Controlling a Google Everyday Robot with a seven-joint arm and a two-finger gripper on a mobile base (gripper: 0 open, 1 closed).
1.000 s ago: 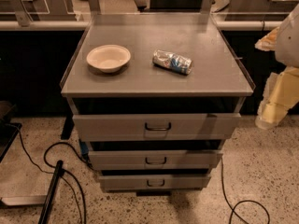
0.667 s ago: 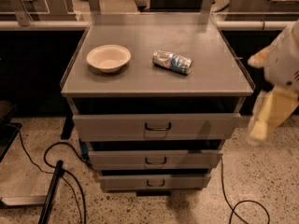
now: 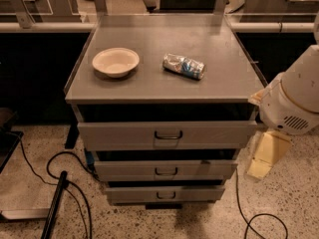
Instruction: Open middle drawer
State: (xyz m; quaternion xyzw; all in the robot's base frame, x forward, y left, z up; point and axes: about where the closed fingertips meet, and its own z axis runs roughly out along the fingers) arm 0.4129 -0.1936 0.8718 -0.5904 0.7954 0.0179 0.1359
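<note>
Camera view puts the middle drawer (image 3: 129,170), its long axis running sideways, just left of the end effector (image 3: 267,153), whose grip is open.

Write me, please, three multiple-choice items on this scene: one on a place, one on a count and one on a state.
1. Where is the pale round bowl?
A. in a drawer
B. on the floor
C. on the grey metal cabinet top, left of the crumpled silver-and-blue packet

2. How many drawers are stacked under that top?
A. two
B. three
C. four

3. What is the pale yellow end effector touching?
A. nothing: it hangs right of the cabinet, apart from the wide grey middle drawer
B. the bowl
C. the packet

Answers: 1 C, the bowl sits on the top beside the packet; 2 B, three fronts show, one handle each; 3 A, it is off the cabinet's right side.
</note>
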